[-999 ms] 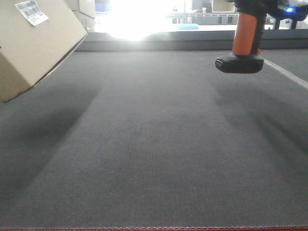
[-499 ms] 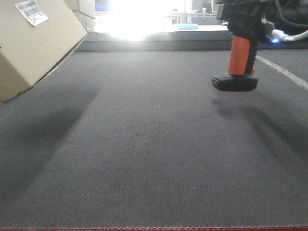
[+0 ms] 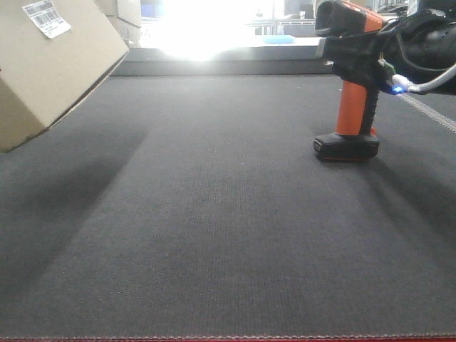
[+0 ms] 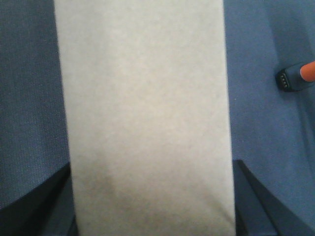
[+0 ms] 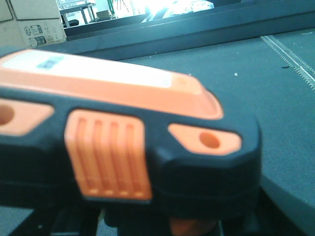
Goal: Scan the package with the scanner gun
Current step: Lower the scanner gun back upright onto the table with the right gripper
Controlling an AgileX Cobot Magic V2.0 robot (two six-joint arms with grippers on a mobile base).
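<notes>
The package [image 3: 43,68], a plain tan box with a white barcode label [image 3: 46,18], hangs tilted above the mat at the far left. In the left wrist view its bare side [image 4: 145,113] fills the middle, and my left gripper [image 4: 152,201] is shut on it, a dark finger [image 4: 258,196] on each flank. The scanner gun [image 3: 354,107] stands upright at the right, orange handle down and flat black foot [image 3: 345,147] at the mat. My right gripper [image 3: 363,46] is shut on the top of its handle, just below the head. That head [image 5: 123,137] fills the right wrist view and hides the fingers.
The dark grey mat [image 3: 214,228] has a raised ledge [image 3: 228,65] along its far side and a red strip [image 3: 228,338] at the front. A white stitched line [image 3: 427,108] runs along the right. Printed cardboard boxes [image 5: 37,22] stand behind the table.
My right gripper has lowered the scanner gun from hanging above the mat until its foot reaches the mat, drifting slightly left. The package has stayed where it was.
</notes>
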